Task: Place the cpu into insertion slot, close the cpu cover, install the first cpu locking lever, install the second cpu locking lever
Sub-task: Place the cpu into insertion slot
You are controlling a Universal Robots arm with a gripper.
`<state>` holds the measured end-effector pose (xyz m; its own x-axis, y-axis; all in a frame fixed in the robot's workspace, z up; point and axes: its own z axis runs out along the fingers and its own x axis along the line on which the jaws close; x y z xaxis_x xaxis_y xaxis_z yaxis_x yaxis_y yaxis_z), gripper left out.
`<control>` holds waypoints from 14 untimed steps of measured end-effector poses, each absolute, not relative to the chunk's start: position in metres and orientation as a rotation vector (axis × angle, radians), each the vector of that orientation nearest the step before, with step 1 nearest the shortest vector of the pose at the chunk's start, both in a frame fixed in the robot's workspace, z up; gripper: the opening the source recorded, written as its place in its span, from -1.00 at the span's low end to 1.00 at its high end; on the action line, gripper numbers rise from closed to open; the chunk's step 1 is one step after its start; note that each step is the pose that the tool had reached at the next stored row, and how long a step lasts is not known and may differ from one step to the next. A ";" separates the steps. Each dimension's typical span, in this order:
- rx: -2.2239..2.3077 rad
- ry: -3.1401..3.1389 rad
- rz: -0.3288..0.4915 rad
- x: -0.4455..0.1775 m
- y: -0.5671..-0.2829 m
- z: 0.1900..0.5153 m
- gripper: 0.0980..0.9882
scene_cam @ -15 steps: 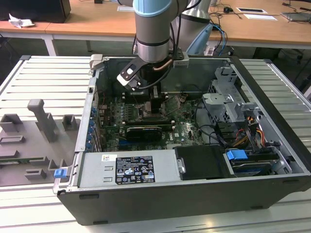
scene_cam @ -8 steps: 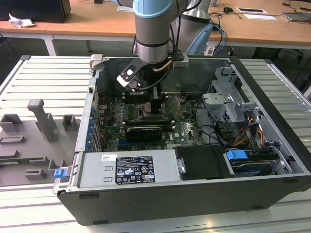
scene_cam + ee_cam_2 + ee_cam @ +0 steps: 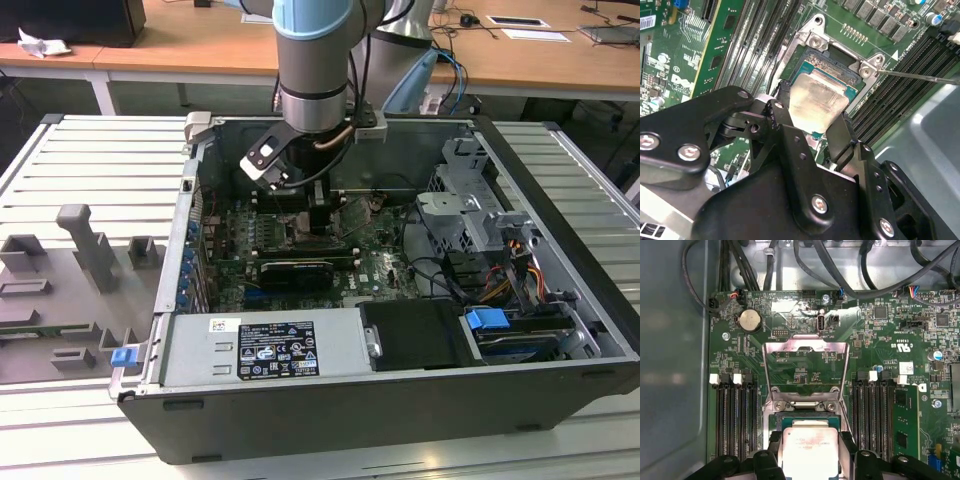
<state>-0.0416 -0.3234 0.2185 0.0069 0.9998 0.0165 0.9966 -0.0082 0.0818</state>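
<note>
Second wrist view, for reference. Note the cpu (image 3: 817, 102) pinched by two opposite edges in the gripper (image 3: 812, 122), jaws clenched on it. Judged a hold meant to spare the face and keep the chip square to the insertion slot (image 3: 867, 67). Sits directly over the insertion slot, covering much of the dark centre; cannot tell whether seated or just above.

Note the cpu cover (image 3: 805, 345) in the first wrist view, raised at the edge of the insertion slot away from the gripper. Likely raised to free the opening for entry. Note a thin metal rod (image 3: 920, 76) running outward from one corner of the insertion slot.

Count:
- one cpu
- one insertion slot
- one cpu cover
- two gripping fingers (image 3: 840, 132)
- one rod
- two banks of memory slots (image 3: 735, 415) flanking the insertion slot

See exterior view for the reach down into the computer case (image 3: 350, 400).
</note>
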 end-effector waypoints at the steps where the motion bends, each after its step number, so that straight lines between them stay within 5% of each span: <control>1: 2.195 2.179 0.107 -0.042 -0.323 0.218 -0.02; 14: 2.184 2.189 0.104 -0.043 -0.320 0.202 -0.02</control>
<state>-0.0433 -0.3204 0.2023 -0.0028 0.9999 0.0141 0.9967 0.0017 0.0810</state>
